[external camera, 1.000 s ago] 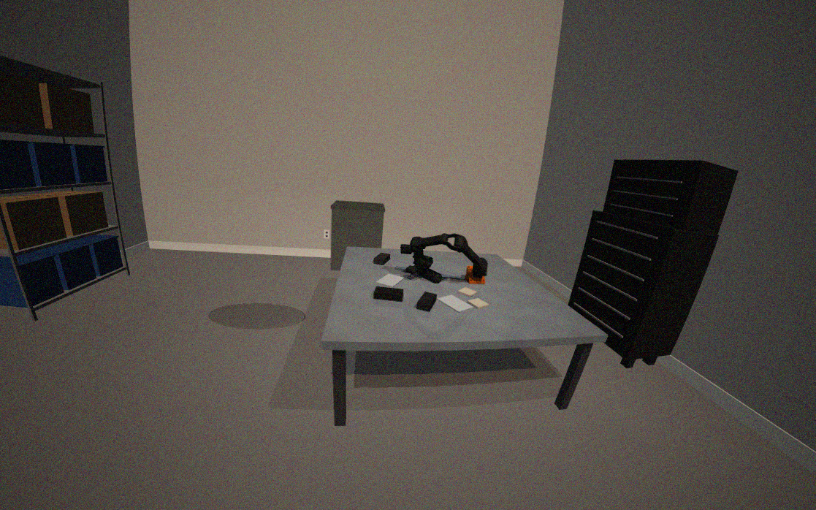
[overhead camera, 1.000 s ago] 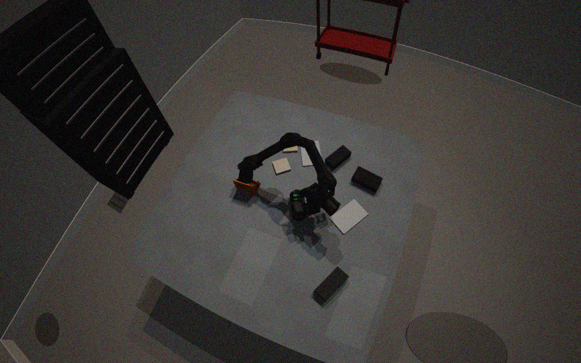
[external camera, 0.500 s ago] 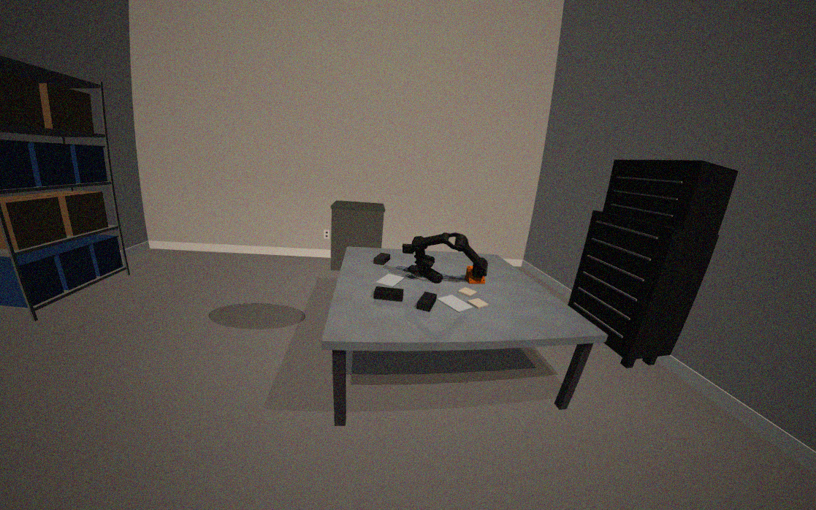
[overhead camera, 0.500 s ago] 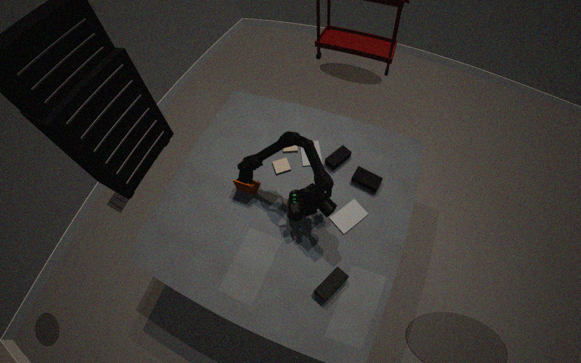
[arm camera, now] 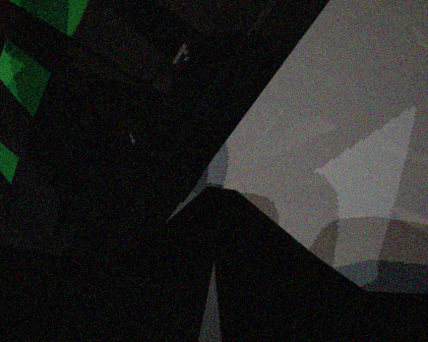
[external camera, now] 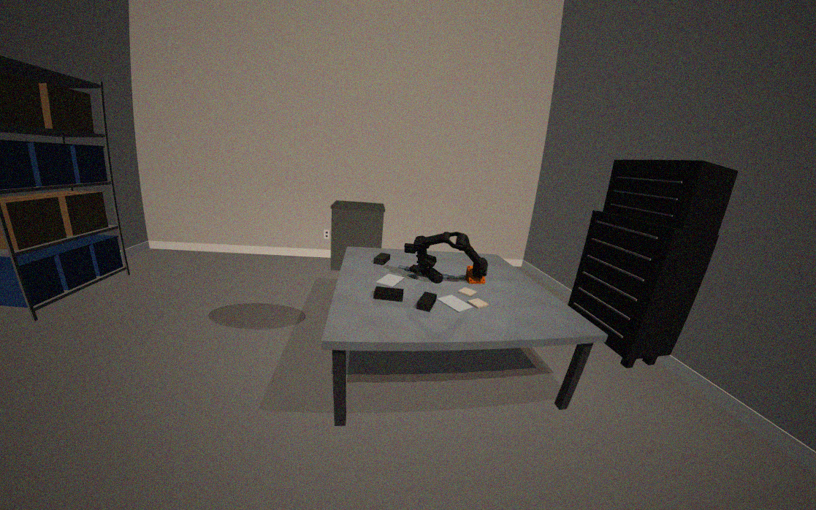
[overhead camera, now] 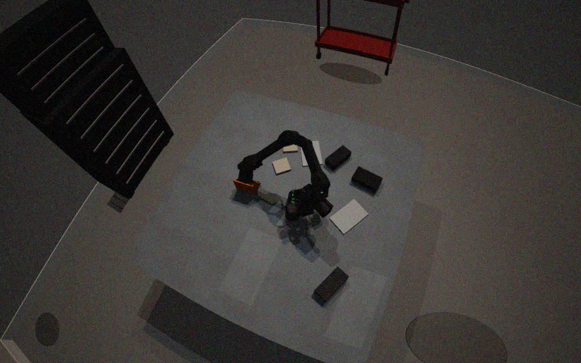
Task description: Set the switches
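The dark grey controller unit [overhead camera: 297,212] [external camera: 434,276] [arm camera: 108,98] is near the middle of the bench [external camera: 524,319], below the bent arm. The arm partly hides it in the top view. Several green switch ends [arm camera: 24,78] show at the left of the wrist view. The switch numbers and the unit's underside label cannot be read. My gripper [arm camera: 217,202] is shut. Its black fingertips overlap the unit's dark edge in the wrist view; whether they touch or hold it cannot be told. Whether the unit lies fully flat is also unclear.
Dark modules lie beyond the arm [overhead camera: 337,157] [external camera: 426,300], to its right [overhead camera: 366,179] [external camera: 389,293] and farther off [overhead camera: 331,285] [external camera: 381,258]. A pale sheet [overhead camera: 349,216] [external camera: 390,279] lies near the unit. Another sheet [external camera: 456,303] and two cream pads [overhead camera: 281,165] [external camera: 478,303] lie nearby.
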